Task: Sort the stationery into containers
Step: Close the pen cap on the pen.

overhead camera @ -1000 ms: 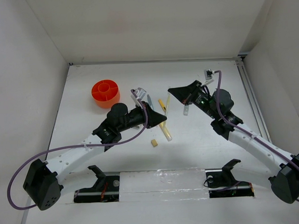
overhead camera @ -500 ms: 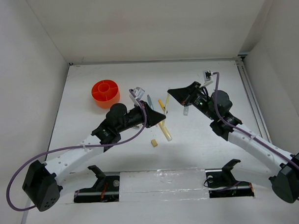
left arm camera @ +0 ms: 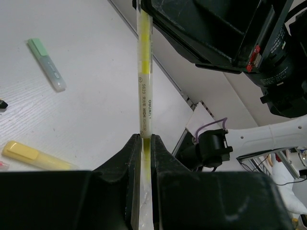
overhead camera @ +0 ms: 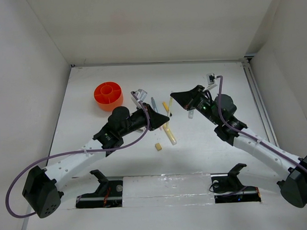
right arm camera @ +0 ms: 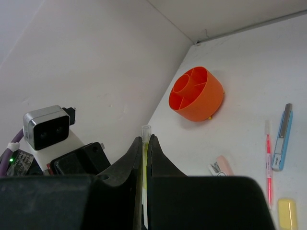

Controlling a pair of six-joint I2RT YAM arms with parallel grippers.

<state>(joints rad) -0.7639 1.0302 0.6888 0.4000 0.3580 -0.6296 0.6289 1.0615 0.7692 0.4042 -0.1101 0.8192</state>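
Note:
Both grippers are shut on the same yellow pen (left arm camera: 144,72), one at each end, holding it above the table. My left gripper (left arm camera: 143,140) clamps its near end; my right gripper (right arm camera: 145,140) clamps the clear-capped end (right arm camera: 145,129). In the top view the pen (overhead camera: 171,105) spans the short gap between the left gripper (overhead camera: 167,117) and the right gripper (overhead camera: 172,95). The orange divided cup (overhead camera: 108,95) stands at the back left, apart from both grippers; it also shows in the right wrist view (right arm camera: 195,94).
On the table lie a tan eraser (overhead camera: 157,146), a pale yellow marker (overhead camera: 170,136), a grey-blue utility knife, a pink-red pen (right arm camera: 268,158), a pink-grey block (right arm camera: 221,165) and a pale green-grey marker (left arm camera: 46,64). White walls enclose the table.
Both arms have drifted slightly to the left with the pen still held between them. Nothing on the table has moved.

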